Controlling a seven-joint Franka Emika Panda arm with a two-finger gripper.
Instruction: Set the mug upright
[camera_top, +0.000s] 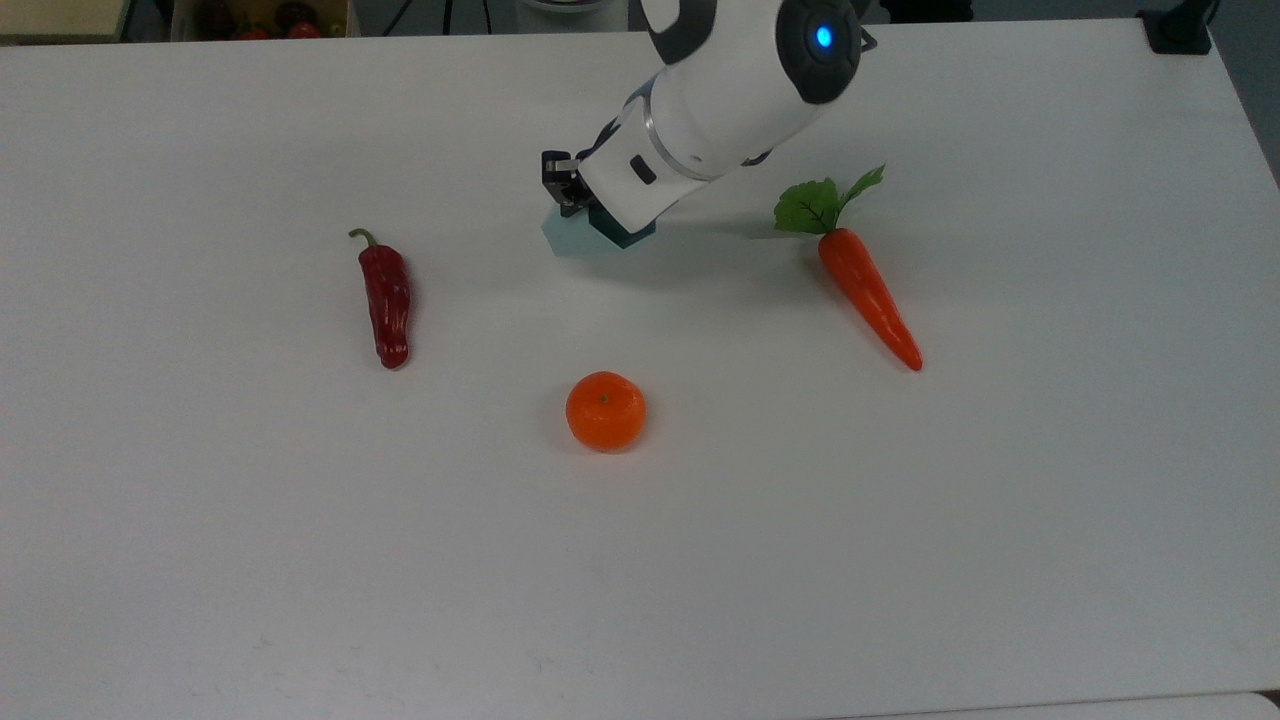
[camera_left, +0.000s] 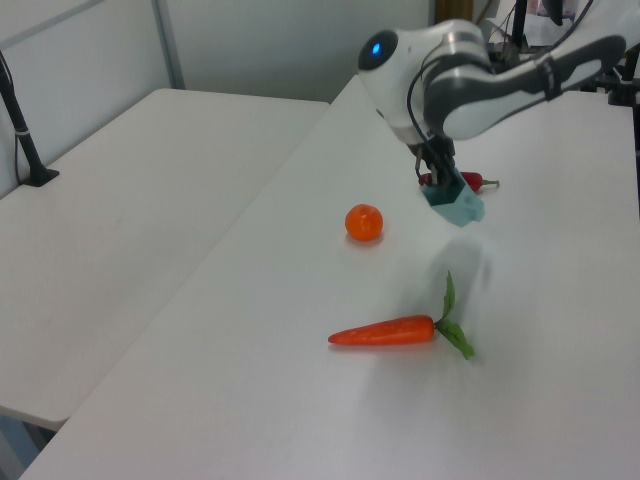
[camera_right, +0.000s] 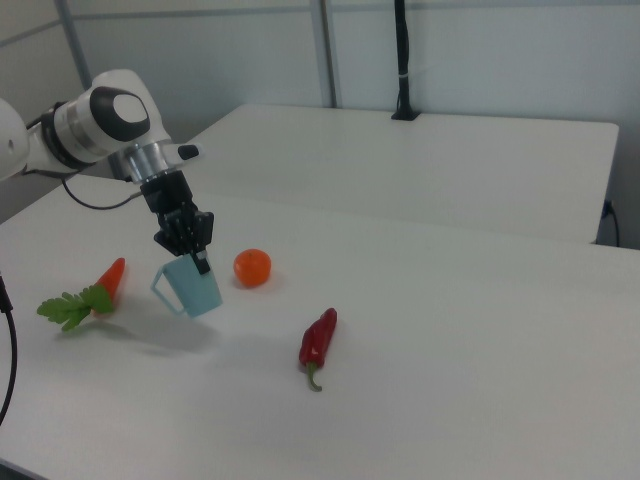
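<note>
1. At the top view's left, a red chili pepper (camera_top: 385, 297) lies on the white table (camera_top: 200, 520), well apart from my work.
2. Nearer the middle and toward the near edge in the top view, a tangerine (camera_top: 605, 410) sits alone, clear of my arm.
3. Above it in the top view, my gripper (camera_right: 186, 238) is clenched on the rim of the mug (camera_right: 190, 286); in the right view the pale blue-green cup hangs clearly tilted, mouth slanting up to one side, a thin handle showing on the right view's left.
4. The mug looks lifted well off the table in the left view, tilted strongly, with its shadow below.
5. At the top view's right, a carrot (camera_top: 867, 284) with green leaves lies near but apart from the mug.
6. My reading: the turning is still under way and the placing step is yet to come. Next I should level the base, lower it flat onto bare table, then let go without tipping it.
</note>
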